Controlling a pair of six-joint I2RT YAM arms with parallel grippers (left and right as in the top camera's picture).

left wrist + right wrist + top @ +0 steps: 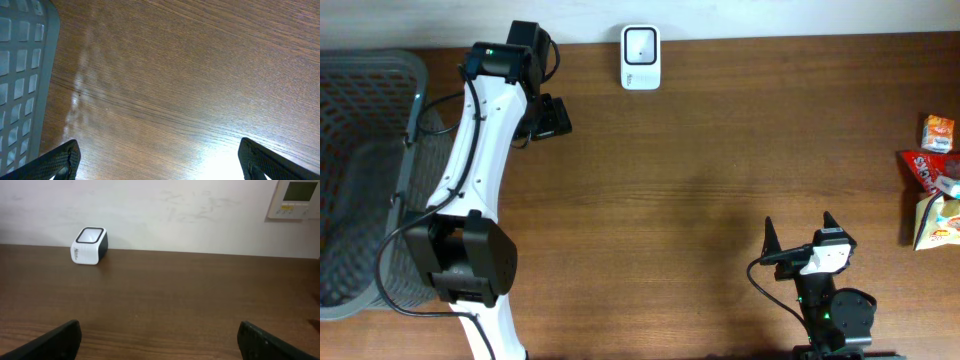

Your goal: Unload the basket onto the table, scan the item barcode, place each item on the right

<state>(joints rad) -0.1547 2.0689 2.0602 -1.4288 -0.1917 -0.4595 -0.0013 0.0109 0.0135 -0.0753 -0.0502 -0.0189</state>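
Located white cube-shaped barcode scanner with dark top window at far edge of brown wood-grain table, upright, close against pale wall; in right wrist view seen far off, left of centre. Logged candidate items clustered at right table edge: small orange carton, red foil packet and pale yellow snack bag, touching or overlapping, partly cropped by frame, print too small to read. Noted all three well apart from scanner and from both arms. Recorded left gripper over far-left part of table, near grey perforated plastic basket, jaws spread to full width, nothing held. In left wrist view saw only bare wood between black fingertips, basket wall at left margin. Recorded right gripper at near edge, right of centre, aimed toward far wall, jaws likewise at widest, nothing between them. In right wrist view saw both dark fingers low in frame with open tabletop ahead. Spotted beige wall control panel with small display at upper right of that view.
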